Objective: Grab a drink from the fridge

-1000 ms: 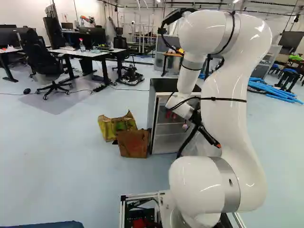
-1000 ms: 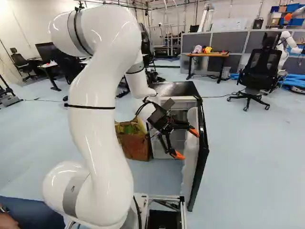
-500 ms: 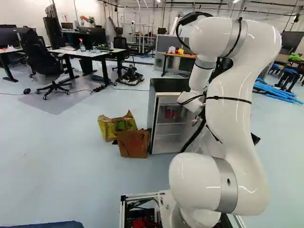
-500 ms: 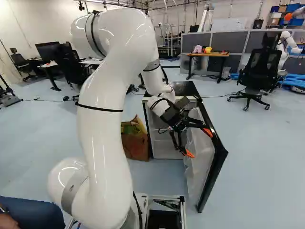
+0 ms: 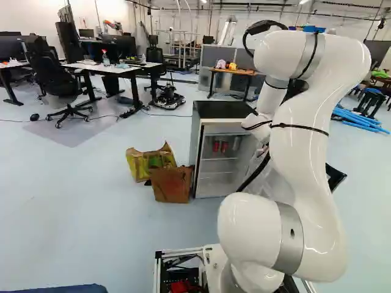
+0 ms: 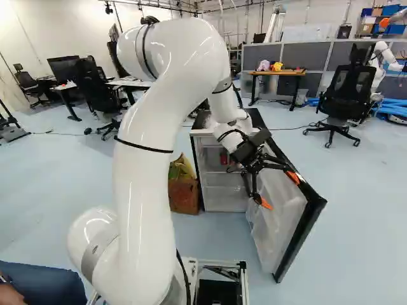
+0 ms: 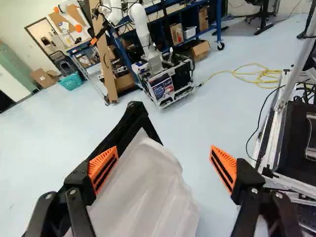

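Soda cans (image 5: pixel 215 146), red and upright, stood high inside the fridge (image 5: pixel 222 110), left and far of your gripper (image 7: pixel 164 148); its fingers were spread, gripping nothing, by the open fridge door (image 6: pixel 280 222); you likely needed a leftward swing, then a far reach.

The fridge (image 5: pixel 220 110), black-topped and pale inside, stands upright just right of centre in the left base view. Its door (image 6: pixel 280 210), white-lined and dark-edged, hangs wide open, right of centre in the right base view. Two red cans (image 5: pixel 215 146) stand side by side on the upper shelf (image 5: pixel 214 159).
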